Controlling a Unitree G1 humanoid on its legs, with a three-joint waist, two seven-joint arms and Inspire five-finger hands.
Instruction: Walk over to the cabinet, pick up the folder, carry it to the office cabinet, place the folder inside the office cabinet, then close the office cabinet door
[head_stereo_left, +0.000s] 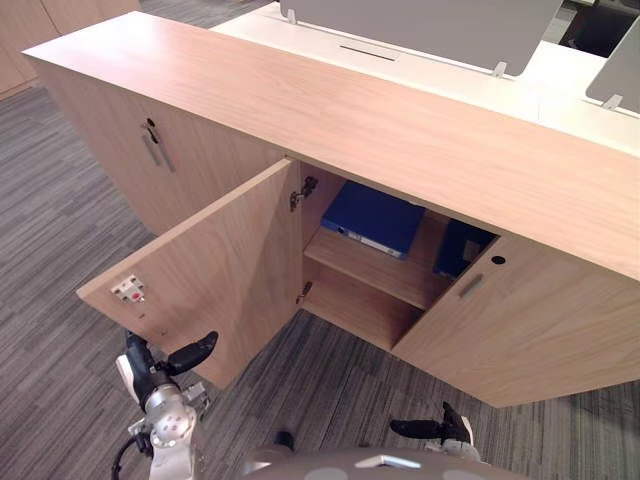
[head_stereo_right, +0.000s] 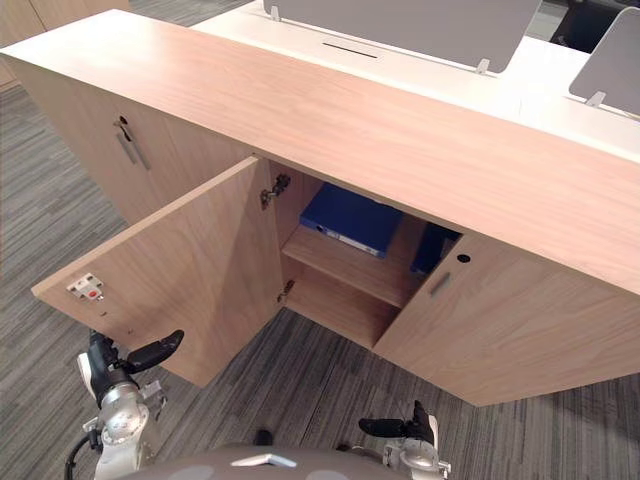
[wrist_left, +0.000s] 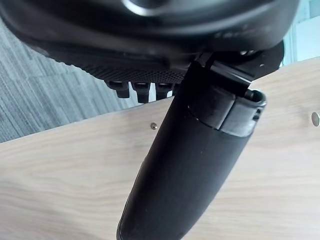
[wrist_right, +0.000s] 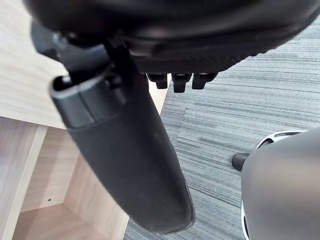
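Ahead, cab. door (head_stereo_left: 200, 270) open, folder (head_stereo_left: 375, 218) inside

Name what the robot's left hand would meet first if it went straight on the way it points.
Probably the open cabinet door: the left hand points at its wooden panel, close ahead, though depth is unclear.

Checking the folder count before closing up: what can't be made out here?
Dark blue item: eye views, mostly behind the right door; folder or not, unclear.
Blue folder: eye views, rear under the cabinet top.
Lower shelf: right part hidden by that door.
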